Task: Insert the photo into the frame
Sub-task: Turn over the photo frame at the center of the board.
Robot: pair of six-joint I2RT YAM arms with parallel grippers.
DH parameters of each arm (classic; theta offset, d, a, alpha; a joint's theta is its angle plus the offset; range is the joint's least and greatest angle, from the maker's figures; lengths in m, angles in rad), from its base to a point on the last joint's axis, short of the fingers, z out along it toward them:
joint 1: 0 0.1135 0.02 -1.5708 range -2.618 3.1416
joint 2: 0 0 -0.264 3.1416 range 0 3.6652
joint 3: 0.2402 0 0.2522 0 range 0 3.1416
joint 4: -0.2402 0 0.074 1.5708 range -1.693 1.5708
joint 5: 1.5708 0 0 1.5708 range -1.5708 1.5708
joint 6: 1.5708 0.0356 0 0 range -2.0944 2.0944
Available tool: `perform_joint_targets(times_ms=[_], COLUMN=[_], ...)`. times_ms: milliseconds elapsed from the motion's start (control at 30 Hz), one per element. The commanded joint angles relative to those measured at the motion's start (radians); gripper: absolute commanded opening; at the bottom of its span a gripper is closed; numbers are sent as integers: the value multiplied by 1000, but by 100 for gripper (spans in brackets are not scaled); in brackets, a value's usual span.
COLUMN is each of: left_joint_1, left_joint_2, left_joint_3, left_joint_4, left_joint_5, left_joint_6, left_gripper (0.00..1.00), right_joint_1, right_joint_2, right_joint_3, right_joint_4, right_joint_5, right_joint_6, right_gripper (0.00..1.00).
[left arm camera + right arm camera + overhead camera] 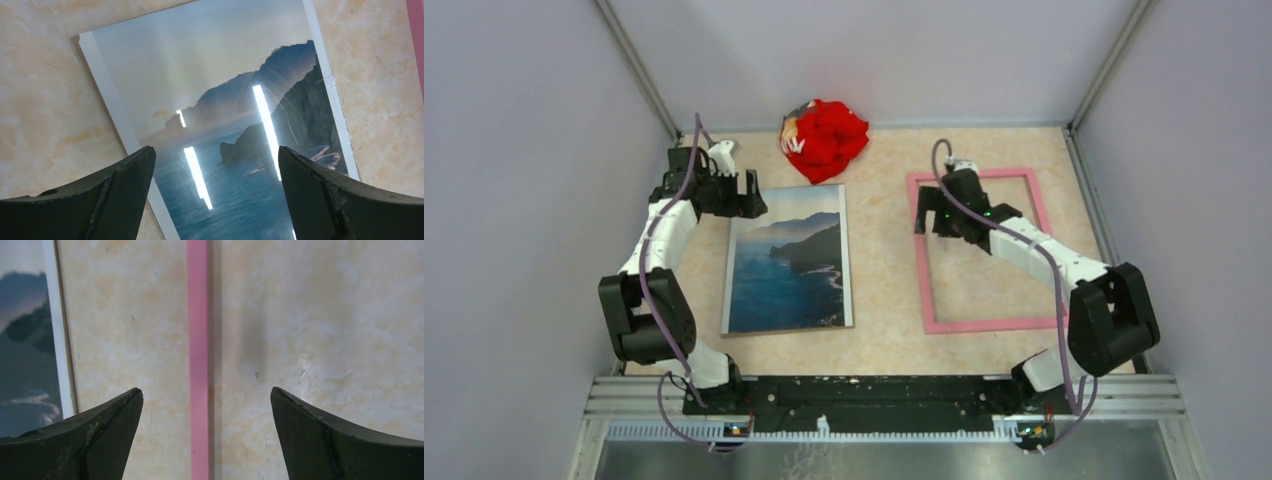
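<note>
The photo lies flat at nine o'clock of the pink frame; left gripper and right gripper hang spread, empty; the glossy print looks light, thin, slippery, best pinched at its twelve-o'clock edge.

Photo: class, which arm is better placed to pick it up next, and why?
Left. The left end effector hangs open over the photo's far left corner; the right end effector, also open, is over the frame's left rail, off the photo.
</note>
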Motion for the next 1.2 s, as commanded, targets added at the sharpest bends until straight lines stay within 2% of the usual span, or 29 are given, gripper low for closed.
perform_joint_targets(times_ms=[0,167,300,500,800,933,1000,1167], left_joint_1=[9,9,8,8,9,7,7,7], left_joint_2=[7,-1,-12,-37,-54,-58,-59,-47], left_joint_3=[89,89,87,72,82,91,93,108], left_joint_4=[-130,-168,-198,-215,-234,-251,-257,-294], left_joint_5=[37,29,21,59,79,98,116,169], left_joint_6=[-15,-2,13,29,50,70,78,98], left_gripper=[99,99,99,99,99,99,99,98], right_joint_1=[112,208,243,265,333,334,335,352], right_joint_2=[36,146,203,225,320,337,350,403], right_joint_3=[42,67,57,8,3,-5,-2,57], right_joint_4=[-128,-129,-112,-40,-24,-15,-16,-42], right_joint_5=[181,280,329,316,364,354,355,335], right_joint_6=[-14,1,17,26,58,76,80,75], right_gripper=[98,87,86,84,75,68,62,34])
